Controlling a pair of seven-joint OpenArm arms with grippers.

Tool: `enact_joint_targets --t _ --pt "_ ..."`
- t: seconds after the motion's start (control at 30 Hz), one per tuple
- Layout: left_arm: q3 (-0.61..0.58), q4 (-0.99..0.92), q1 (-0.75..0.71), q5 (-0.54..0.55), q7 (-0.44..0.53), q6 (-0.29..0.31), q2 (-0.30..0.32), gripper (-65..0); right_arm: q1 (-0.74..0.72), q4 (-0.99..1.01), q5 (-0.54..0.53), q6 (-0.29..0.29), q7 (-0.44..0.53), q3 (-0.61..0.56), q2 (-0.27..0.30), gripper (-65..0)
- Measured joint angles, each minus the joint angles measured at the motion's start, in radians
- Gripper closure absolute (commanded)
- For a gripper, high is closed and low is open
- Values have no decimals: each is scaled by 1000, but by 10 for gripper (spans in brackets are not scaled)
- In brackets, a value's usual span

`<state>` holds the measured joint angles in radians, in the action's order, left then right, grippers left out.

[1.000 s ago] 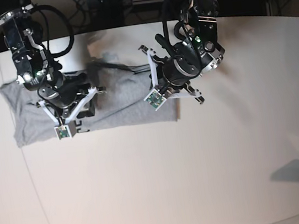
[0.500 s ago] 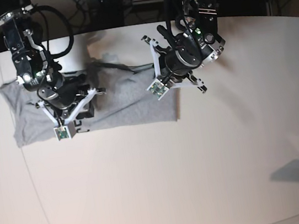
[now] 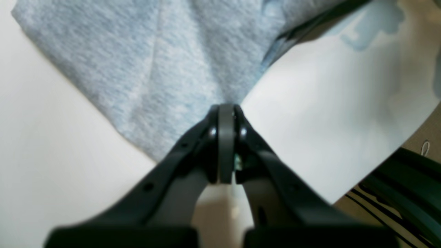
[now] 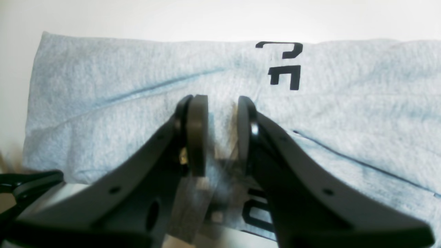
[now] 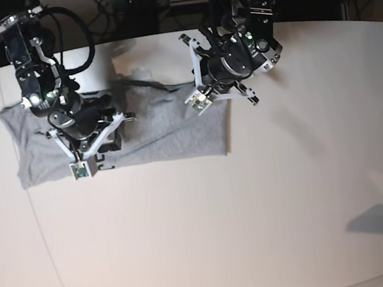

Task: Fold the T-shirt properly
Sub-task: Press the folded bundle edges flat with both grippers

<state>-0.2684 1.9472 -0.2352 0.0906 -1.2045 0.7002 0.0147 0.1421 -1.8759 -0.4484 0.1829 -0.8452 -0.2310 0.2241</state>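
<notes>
T-shirt (image 5: 161, 130): light heather-grey, lying as a long folded band across the far left part of the white tabletop (image 5: 223, 217), running from near the table's left edge to about mid-table. Lower edge straight; upper right portion rumpled beneath the arm working there.

Left end effector (image 3: 226, 119): wrist view shows its two dark fingers pressed together, no gap between the pads, with grey cloth lying below the tips. Fabric fans out beyond the tips, lying loose on the table. One edge of the cloth runs diagonally down to the left over bare tabletop; the other side shows a dark folded hem line climbing to the upper right. In the base view this end effector (image 5: 214, 92) sits at the shirt's right end, close to its upper corner.

Right end effector (image 4: 222, 134): fingers parted, a narrow gap between them, tips on or above the shirt surface, cannot tell which or how high. Cloth shows through the gap; none of it is gripped. Black block lettering (image 4: 284, 65) printed on the fabric just beyond the tips, more letters partly hidden under the right finger. Creases run diagonally across the cloth either side. In the base view it (image 5: 94, 139) stands over the shirt's left-centre.
</notes>
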Motion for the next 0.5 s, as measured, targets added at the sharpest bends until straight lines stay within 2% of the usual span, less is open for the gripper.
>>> enact_joint_targets --t 0.13,0.3,0.4,0.5 --pt "-21 43 -18 11 -7 0 -4 0 0 0 0 0 0 0 -7 -144" --pt "-141 56 -18 20 -2 -6 -24 0 0 0 0 0 0 0 -7 -144" --pt "-122 67 -8 11 -2 4 -64 0 -1 0 0 0 1 0 -6 -144" --pt "-48 71 32 4 -3 4 -103 0 0 0 0 0 0 0 -5 -144"
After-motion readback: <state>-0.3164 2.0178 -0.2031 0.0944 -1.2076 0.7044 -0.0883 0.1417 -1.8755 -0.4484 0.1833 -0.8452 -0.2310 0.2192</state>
